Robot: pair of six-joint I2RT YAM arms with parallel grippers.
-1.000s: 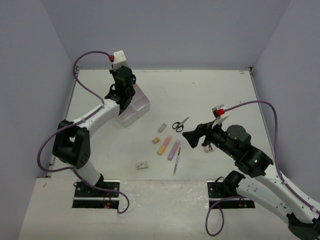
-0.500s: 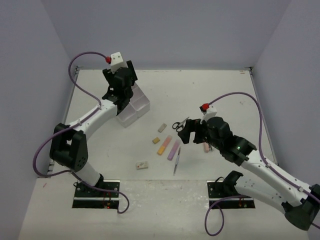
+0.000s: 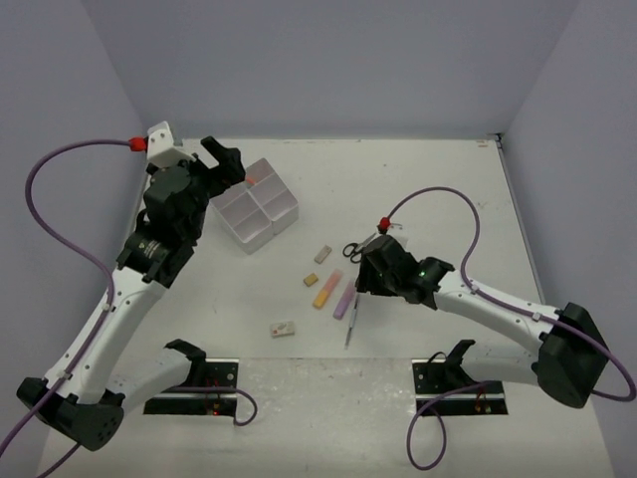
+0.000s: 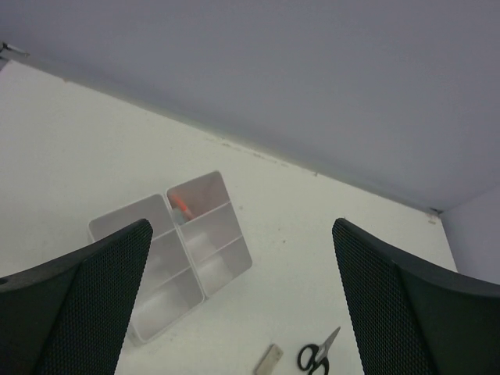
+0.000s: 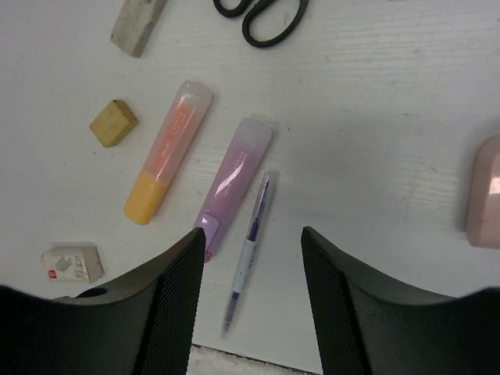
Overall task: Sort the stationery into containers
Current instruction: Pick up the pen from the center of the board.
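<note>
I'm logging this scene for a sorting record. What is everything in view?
containers: six joined bins, translucent white, far left
orange piece: one, inside the farthest bin
scissors: one, black handles, farthest of the loose items
orange highlighter: one, centre
pink-purple highlighter: one, right of the orange one
pen: one, thin, right of the pink-purple highlighter
beige eraser: one, left of the scissors
tan eraser: one, left of the orange highlighter
white eraser: one, nearest loose item
pink piece: one, right of the pen, partly cut off
left pincer: open, black, raised near the containers
right pincer: open, black, over the pen
</note>
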